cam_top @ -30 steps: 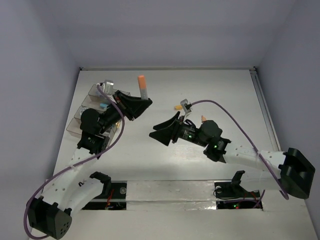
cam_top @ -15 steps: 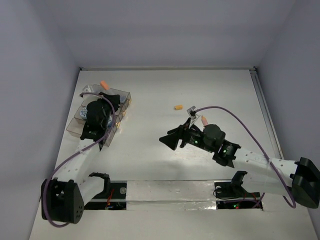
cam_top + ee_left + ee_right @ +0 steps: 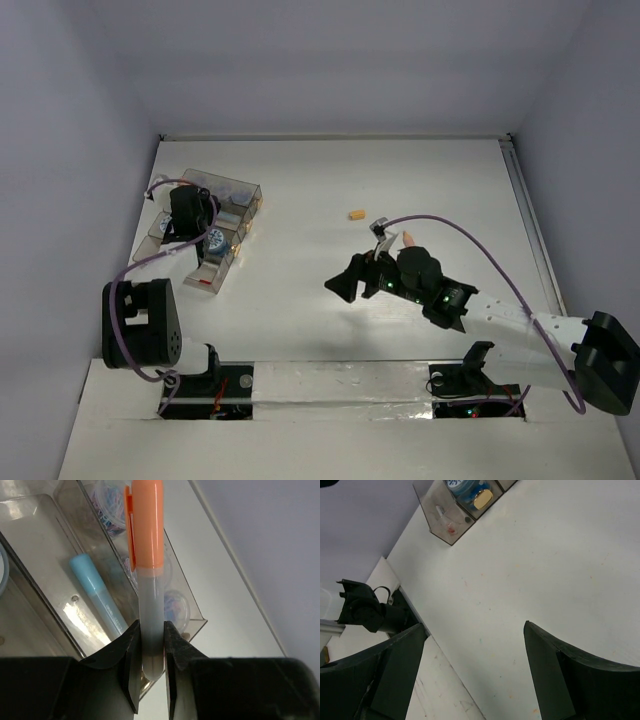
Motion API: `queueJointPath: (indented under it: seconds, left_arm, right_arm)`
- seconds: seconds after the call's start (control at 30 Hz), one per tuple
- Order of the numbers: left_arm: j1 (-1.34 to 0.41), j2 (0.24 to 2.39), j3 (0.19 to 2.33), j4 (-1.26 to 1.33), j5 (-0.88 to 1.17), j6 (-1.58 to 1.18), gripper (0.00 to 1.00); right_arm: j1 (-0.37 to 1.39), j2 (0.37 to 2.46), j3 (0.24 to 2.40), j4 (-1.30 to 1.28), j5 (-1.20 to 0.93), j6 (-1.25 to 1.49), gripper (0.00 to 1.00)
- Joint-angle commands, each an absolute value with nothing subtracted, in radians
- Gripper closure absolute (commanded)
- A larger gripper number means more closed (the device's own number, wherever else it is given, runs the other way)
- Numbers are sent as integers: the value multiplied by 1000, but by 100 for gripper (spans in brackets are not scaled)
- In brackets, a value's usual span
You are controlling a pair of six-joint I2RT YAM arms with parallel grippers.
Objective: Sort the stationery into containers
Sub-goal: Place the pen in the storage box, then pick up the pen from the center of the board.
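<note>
Orange at the cap and pale grey down the barrel, 1 marker [image 3: 147,555] is pinched by its lower end in the left gripper [image 3: 150,645], whose 2 fingers [image 3: 129,660] are clenched on it. The marker hangs over the containers [image 3: 240,190], a cluster of clear bins at the far left of the table [image 3: 420,180]. Its barrel crosses a dividing wall in the wrist view, and whether it touches the plastic cannot be told. Left of it in that view a blue marker [image 3: 97,597] lies flat in 1 compartment, and 3 round tubs [image 3: 175,607] of coloured clips sit in the next compartment.

The right gripper [image 3: 475,670] is released, jaws spread wide with only bare table between them. It hovers near the middle of the table, well apart from the containers. Its wrist view shows the near end of the cluster: a blue-topped tub [image 3: 462,487], a gold-coloured item [image 3: 482,499] beside it, and a thin red-tipped piece [image 3: 451,528] in the nearest bin.

2 small things lie loose on the table: an orange piece [image 3: 356,214] beyond the right gripper, and a pinkish piece [image 3: 408,238] just beside the right arm [image 3: 440,290], too small to identify.
</note>
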State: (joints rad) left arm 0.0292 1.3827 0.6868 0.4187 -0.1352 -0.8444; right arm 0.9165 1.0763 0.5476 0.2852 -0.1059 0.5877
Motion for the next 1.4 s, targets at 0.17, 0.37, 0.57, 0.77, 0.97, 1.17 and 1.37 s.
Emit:
queueJointPath:
  seconds: [0.17, 0.37, 0.57, 0.77, 0.97, 1.17, 1.37]
  left_arm:
    - [38, 1459, 787, 400, -199, -859, 100]
    - [38, 1463, 752, 403, -212, -900, 94]
    - [38, 1463, 727, 411, -225, -920, 94]
    - [38, 1454, 698, 429, -229, -948, 88]
    - [38, 1431, 664, 454, -247, -951, 64]
    - [38, 1401, 676, 482, -223, -902, 31]
    - [17, 1290, 690, 500, -183, -856, 25]
  right_arm:
    - [894, 1039, 543, 275, -118, 542, 15]
    - [876, 1016, 541, 256, -106, 532, 15]
    - [854, 953, 532, 216, -54, 520, 15]
    - [824, 894, 535, 160, -6, 508, 15]
    - [804, 859, 552, 104, 43, 491, 15]
    - [782, 871, 574, 84, 74, 489, 15]
    - [724, 917, 623, 23, 173, 469, 21]
